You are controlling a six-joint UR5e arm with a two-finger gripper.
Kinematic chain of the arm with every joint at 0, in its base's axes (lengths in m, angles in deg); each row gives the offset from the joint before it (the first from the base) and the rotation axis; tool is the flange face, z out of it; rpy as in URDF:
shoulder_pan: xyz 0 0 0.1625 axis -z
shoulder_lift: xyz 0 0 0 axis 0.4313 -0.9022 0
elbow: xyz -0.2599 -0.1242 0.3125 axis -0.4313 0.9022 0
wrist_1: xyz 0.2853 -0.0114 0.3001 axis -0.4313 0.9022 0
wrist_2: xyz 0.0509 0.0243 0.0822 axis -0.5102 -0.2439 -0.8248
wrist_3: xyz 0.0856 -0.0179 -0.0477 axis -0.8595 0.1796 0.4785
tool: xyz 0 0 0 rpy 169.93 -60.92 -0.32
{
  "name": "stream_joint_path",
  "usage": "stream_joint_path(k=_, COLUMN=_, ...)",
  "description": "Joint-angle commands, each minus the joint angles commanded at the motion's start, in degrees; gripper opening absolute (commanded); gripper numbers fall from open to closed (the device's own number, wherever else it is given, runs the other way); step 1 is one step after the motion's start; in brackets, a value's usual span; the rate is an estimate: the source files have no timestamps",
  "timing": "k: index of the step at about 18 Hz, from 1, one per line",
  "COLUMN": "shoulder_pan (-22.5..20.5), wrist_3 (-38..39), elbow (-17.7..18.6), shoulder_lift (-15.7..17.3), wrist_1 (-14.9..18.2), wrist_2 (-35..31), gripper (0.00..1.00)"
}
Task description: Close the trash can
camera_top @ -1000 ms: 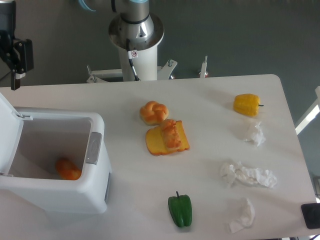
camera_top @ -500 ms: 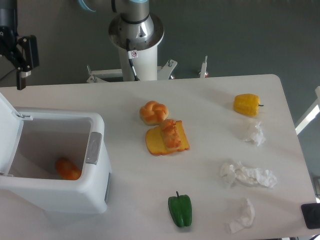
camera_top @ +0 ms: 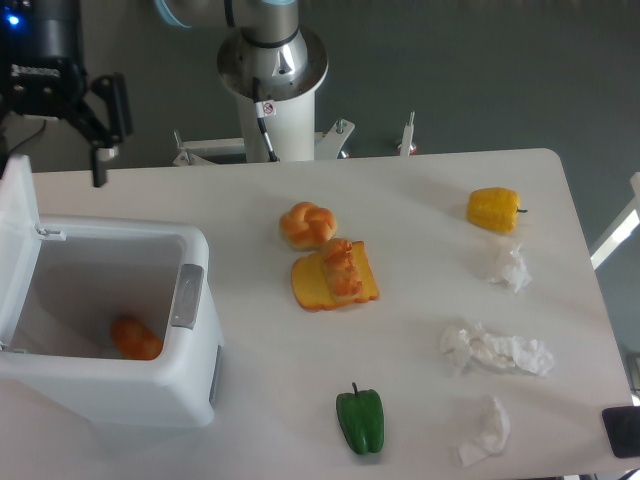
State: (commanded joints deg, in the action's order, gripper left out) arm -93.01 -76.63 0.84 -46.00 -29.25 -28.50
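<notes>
One second has been enough for the black two-finger gripper to travel rightward from the far left edge of the view, so you now find it above the back edge of the table, just behind the upright lid. Its two fingers stand apart, with nothing held between them; the left finger is partly hidden behind the lid, so treat that reading with some care.

The large white plastic trash can with rounded corners sits at the table's front-left corner and is still open. Its flat white hinged lid has tipped from leaning back off the left edge to standing closer to upright, which suggests that the gripper has begun nudging it from behind. You cannot tell whether a finger is touching it at this instant. The grey latch on the right wall is unengaged, and a small orange item lies at the bottom of the bin.

For your task, this reads as the start of the closing push. You will likely need to carry the lid past vertical and down towards the latch side, watching that the fingers do not slip off its thin top edge.
</notes>
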Motion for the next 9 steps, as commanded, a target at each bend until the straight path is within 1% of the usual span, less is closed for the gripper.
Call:
stream_joint_path(k=3, shoulder_pan=-1.8, wrist_3=-0.2, elbow=0.0, shoulder_lift=-2.5, wrist_1=0.0, wrist_2=-0.8, gripper=1.0)
stream_joint_path(k=5, shoulder_pan=-2.5, wrist_3=-0.2, elbow=0.3, shoulder_lift=-3.3, wrist_1=0.0, wrist_2=-1.6, gripper=1.0)
stream_joint_path(k=9, shoulder_pan=-6.1, wrist_3=-0.7, elbow=0.7, shoulder_lift=-4.1, wrist_1=0.0, wrist_2=-1.5, gripper=1.0)
